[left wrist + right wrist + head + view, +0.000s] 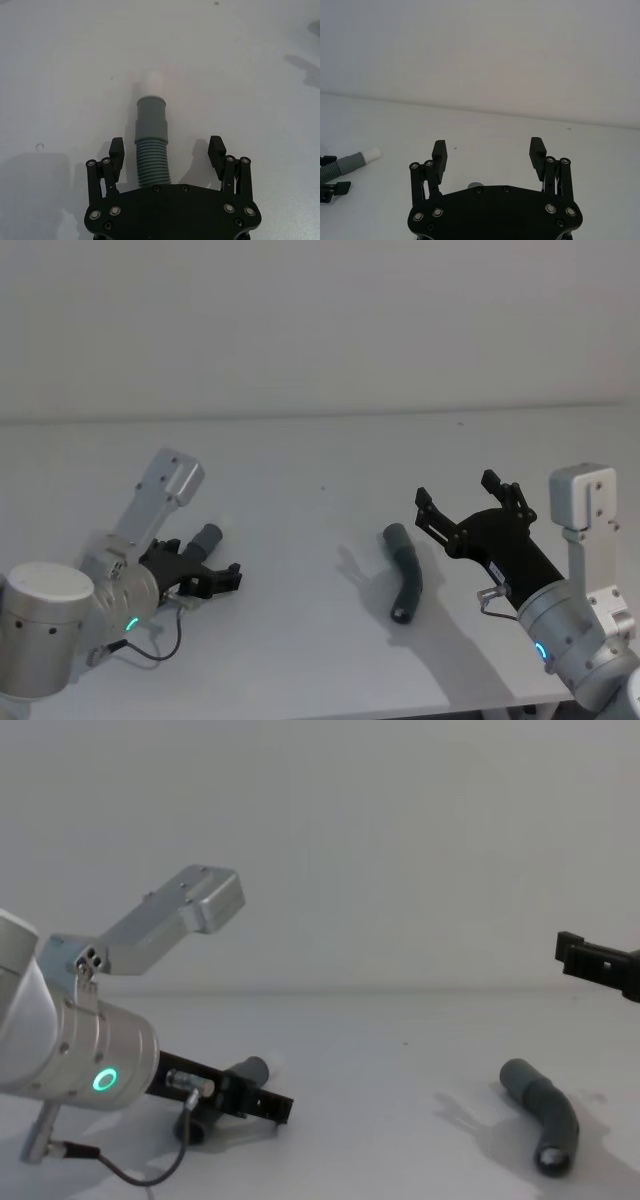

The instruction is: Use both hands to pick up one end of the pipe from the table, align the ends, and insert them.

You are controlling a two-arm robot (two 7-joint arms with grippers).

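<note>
Two ribbed grey hose pieces lay well apart on the white table. The left hose piece sat on the left part of the table, about midway between front and back. Its smooth grey cuff and white tip pointed away from the left gripper, whose fingers stood spread wide on either side of the ribbed part without touching it. The hose's rear end was hidden under the gripper's black body, and the white tip was hard to pick out against the table. The right hose piece lay flat toward the front right of the table, one end pointing at the front edge with a dark opening; whether that end was the wider socket could not be told. The right gripper hung above the table near its right edge, close to that piece, fingers spread and holding nothing. In the chest view it was cut off at the right border, with one black fingertip reaching in.
</note>
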